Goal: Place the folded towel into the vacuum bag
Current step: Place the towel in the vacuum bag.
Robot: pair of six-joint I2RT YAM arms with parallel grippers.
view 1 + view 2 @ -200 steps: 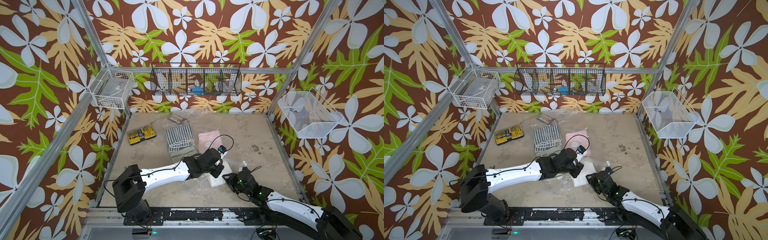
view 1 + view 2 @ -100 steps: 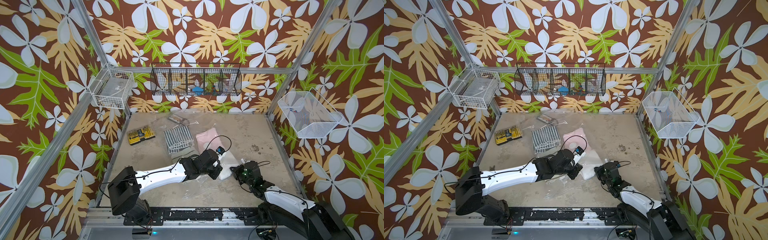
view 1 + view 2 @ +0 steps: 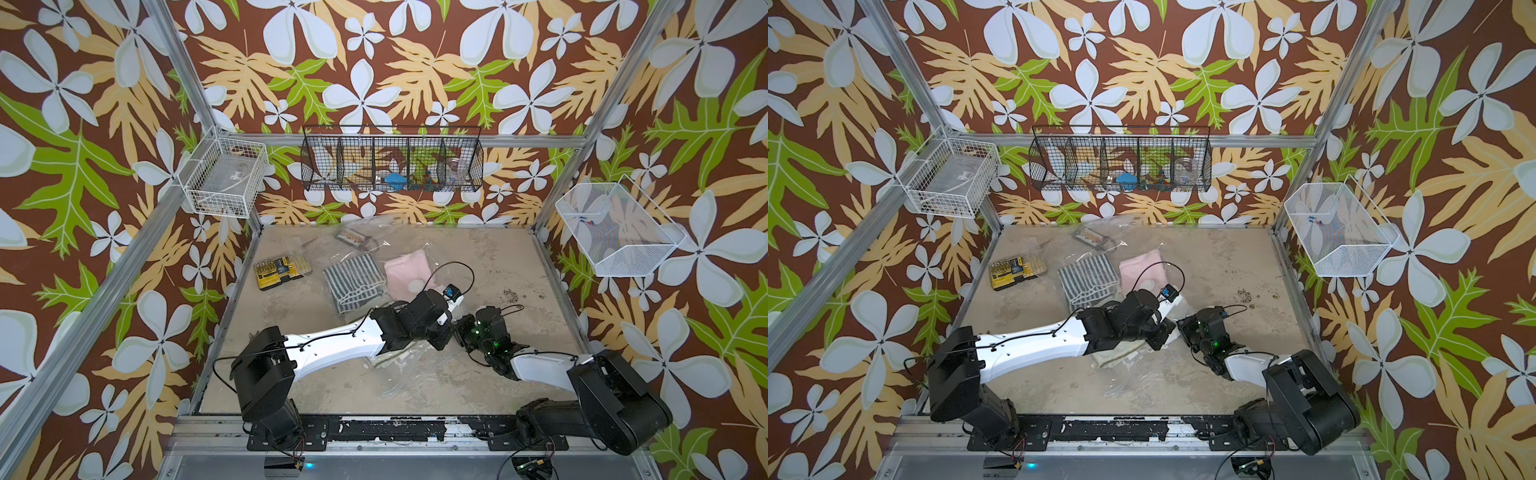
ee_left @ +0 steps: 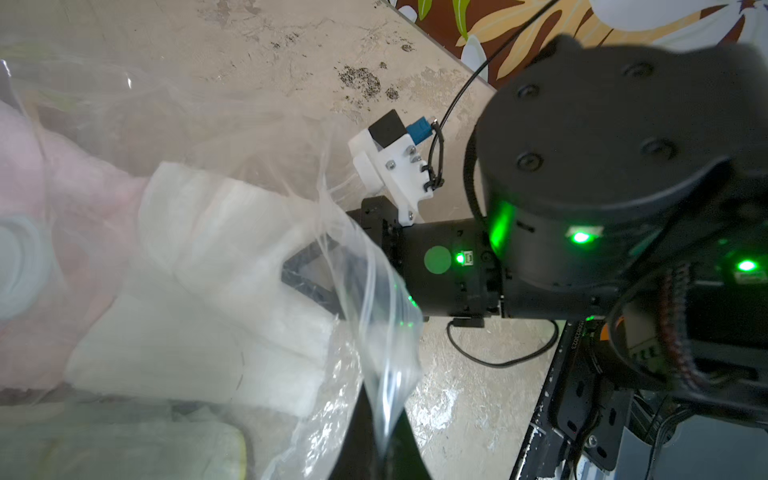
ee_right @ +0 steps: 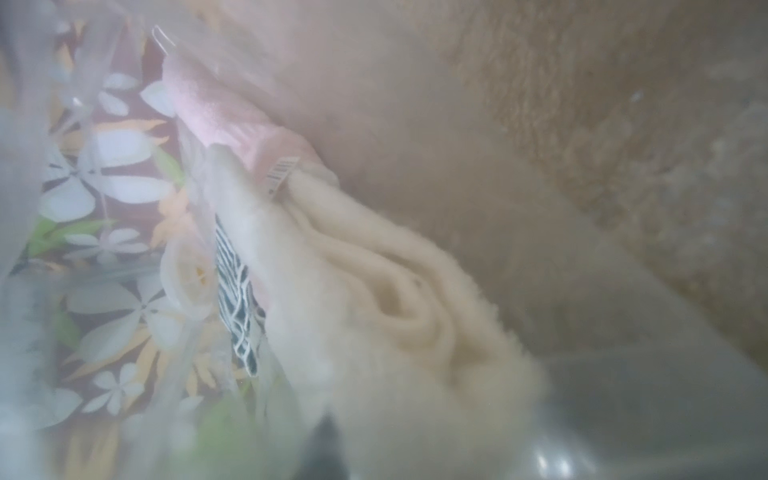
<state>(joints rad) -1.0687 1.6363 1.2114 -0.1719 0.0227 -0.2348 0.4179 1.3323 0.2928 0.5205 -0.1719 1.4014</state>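
The vacuum bag (image 3: 401, 376) is a clear crinkly sheet across the table's middle, with its white valve disc (image 3: 415, 286) over a pink towel (image 3: 405, 268). My left gripper (image 4: 384, 440) is shut on the bag's edge and holds the plastic up. The folded white towel (image 4: 208, 291) lies under the plastic, beside the pink one. My right gripper (image 4: 316, 274) reaches in through the bag's mouth against that towel (image 5: 395, 311). Only one of its dark fingers (image 5: 324, 451) shows. In both top views the two grippers (image 3: 440, 336) (image 3: 461, 328) meet and hide the white towel.
A grey striped towel (image 3: 353, 282) lies left of the pink one. A pale green cloth (image 3: 1113, 357) sits under my left arm. A yellow bit case (image 3: 282, 270) and a small clear pack (image 3: 353, 239) lie further back. Wire baskets (image 3: 390, 164) hang on the walls.
My right gripper has moved back, pushing the white towel in under the plastic, where the top views no longer show it. My left gripper keeps its hold on the bag edge.
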